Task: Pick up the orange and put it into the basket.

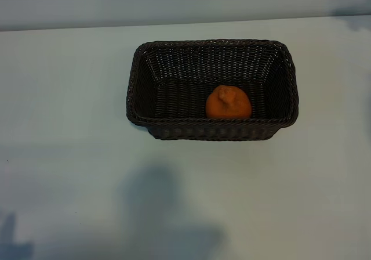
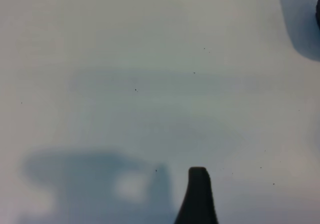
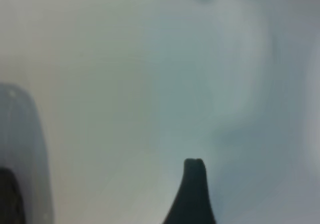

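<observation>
Looking down from the exterior view, you are seeing a pale tabletop (image 1: 69, 97) carrying only the basket (image 1: 139, 91), with soft grey shadows lying across the near part of the surface and nothing standing around the basket or blocking the way to it. Neither arm is showing in that view, so both claws are sitting outside it, well apart from the basket.

Your left claw (image 2: 198, 194) is showing just one dark fingertip over bare tabletop, with its own shadow beside it; it is standing wide open and gripping nothing. Your right claw (image 3: 192, 189) is likewise showing a single dark fingertip above bare tabletop, wide open and empty. Neither the orange nor the basket is lying near either claw in the wrist views.

The orange (image 1: 228, 103) is resting inside the basket, on its floor, close against the near long wall and somewhat toward the right-arm end. It is looking small against the basket, rounded and a little lumpy, with matte skin and a raised nub on top. The basket is looking dark brown, woven, rectangular with rounded corners, sloping sides and a braided rim.
</observation>
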`<control>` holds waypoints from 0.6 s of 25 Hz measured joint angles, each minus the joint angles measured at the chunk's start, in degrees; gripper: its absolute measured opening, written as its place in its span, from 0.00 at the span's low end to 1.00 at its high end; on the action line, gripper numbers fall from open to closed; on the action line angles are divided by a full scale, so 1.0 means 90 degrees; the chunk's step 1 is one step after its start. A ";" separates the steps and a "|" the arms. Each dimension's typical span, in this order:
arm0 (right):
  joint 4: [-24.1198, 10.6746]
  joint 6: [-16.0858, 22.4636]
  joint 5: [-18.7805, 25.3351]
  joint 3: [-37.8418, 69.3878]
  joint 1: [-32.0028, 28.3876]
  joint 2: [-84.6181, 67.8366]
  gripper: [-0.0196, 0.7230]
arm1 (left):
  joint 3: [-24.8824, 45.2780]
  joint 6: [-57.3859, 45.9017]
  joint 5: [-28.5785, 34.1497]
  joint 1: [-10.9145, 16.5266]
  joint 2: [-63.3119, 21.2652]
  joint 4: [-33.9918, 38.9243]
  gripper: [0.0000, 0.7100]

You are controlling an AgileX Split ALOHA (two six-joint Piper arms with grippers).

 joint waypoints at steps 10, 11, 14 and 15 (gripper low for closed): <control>0.0288 -0.0140 0.0143 0.0857 -0.0080 -0.2269 0.81 | 0.0000 0.0000 0.0000 0.0000 0.0000 0.0000 0.84; 0.0328 -0.0105 0.0150 0.0877 -0.0071 -0.2547 0.81 | 0.0000 0.0000 0.0000 0.0000 0.0000 0.0000 0.84; 0.0371 -0.0066 0.0150 0.0898 -0.0071 -0.3420 0.81 | 0.0000 0.0000 0.0000 0.0000 0.0000 0.0000 0.84; 0.0371 -0.0060 0.0150 0.0960 -0.0071 -0.3708 0.81 | 0.0000 0.0000 0.0000 0.0000 0.0000 0.0000 0.84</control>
